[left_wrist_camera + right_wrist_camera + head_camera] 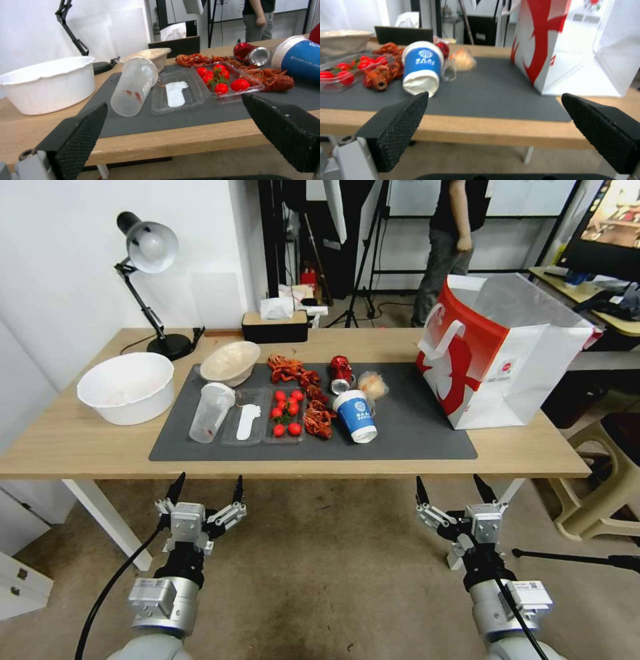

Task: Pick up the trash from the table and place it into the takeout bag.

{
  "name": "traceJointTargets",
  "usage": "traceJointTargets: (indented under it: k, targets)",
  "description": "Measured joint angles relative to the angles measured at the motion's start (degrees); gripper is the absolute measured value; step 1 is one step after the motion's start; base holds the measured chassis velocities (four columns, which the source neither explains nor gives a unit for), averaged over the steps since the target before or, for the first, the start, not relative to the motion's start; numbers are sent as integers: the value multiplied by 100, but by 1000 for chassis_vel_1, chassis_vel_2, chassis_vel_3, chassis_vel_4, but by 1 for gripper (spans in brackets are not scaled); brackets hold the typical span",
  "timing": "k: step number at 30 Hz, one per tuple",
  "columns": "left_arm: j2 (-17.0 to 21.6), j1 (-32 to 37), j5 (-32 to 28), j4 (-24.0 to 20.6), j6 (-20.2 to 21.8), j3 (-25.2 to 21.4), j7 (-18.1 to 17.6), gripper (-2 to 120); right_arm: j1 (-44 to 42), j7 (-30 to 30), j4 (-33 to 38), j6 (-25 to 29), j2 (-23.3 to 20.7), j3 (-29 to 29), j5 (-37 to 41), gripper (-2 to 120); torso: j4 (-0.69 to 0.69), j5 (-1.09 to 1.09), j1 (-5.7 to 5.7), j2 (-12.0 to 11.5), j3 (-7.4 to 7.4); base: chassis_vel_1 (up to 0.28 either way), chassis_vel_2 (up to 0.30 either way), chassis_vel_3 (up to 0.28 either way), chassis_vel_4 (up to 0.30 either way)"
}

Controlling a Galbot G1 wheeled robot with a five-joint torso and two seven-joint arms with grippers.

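On the table (80, 447), a dark grey mat (413, 427) carries the trash: a beige bowl (230, 362), a clear plastic cup (211, 411) on its side, a crushed red can (341, 372), a clear plastic bag with orange contents (373, 385) and a tipped blue-and-white paper cup (355, 415). The takeout bag (500, 350) stands open at the mat's right end. Below the table's front edge my left gripper (207, 490) and right gripper (453, 490) hang open and empty. The left gripper (174, 103) faces the plastic cup (135, 86); the right gripper (495, 97) faces the empty mat between the paper cup (421, 66) and the takeout bag.
A white basin (125, 387) sits at the table's left, with a desk lamp (150, 247) and a tissue box (275, 323) along the back. A clear tray of tomatoes (285, 413) and crayfish shells (317, 417) lie mid-mat. A beige chair (600, 480) stands at the right.
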Motion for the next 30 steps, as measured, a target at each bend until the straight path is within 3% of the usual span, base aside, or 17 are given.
traceJointTargets:
  k: [4, 6, 8, 10, 11, 12, 13, 15, 30]
  targets:
    - [39, 10, -95, -51, 48, 22, -103, 100, -199, -220, 284, -314, 109, 106, 130, 100, 0, -4, 1, 0, 0, 0, 0, 0, 0]
    - [208, 53, -486, -306, 265, 120, -523, 100, -447, -509, 645, -709, 232, 276, 386, 100, -5, -7, 0, 1, 0, 0, 0, 0, 0]
    - [241, 42, -402, -325, 207, 96, -419, 100, -466, -576, 683, -775, 234, 345, 506, 100, -2, -4, -1, 1, -1, 0, 0, 0, 0]
    - [293, 50, -536, -362, 240, 104, -530, 100, -443, -595, 679, -776, 229, 377, 534, 100, -1, -3, 1, 0, 1, 0, 0, 0, 0]
    - [420, 73, -837, -507, 344, 138, -793, 100, -415, -602, 660, -774, 224, 397, 548, 100, -1, -2, 1, 0, 1, 0, 0, 0, 0]
    - [420, 73, -837, -507, 344, 138, -793, 100, -415, -602, 660, -774, 224, 397, 548, 100, -1, -2, 1, 0, 1, 0, 0, 0, 0]
    - [567, 103, -1181, -674, 470, 175, -1099, 100, -384, -609, 651, -771, 206, 410, 578, 100, -1, -3, 0, 1, 0, 0, 0, 0, 0]
    - [671, 120, -1407, -750, 532, 232, -1283, 100, -348, -617, 637, -770, 173, 439, 621, 100, -2, -1, 0, 1, 0, 0, 0, 0, 0]
    - [678, 151, -1419, -486, 481, 379, -1199, 100, -218, -771, 470, -733, 16, 511, 732, 100, -2, -3, 0, 1, 0, 0, 0, 0, 0]
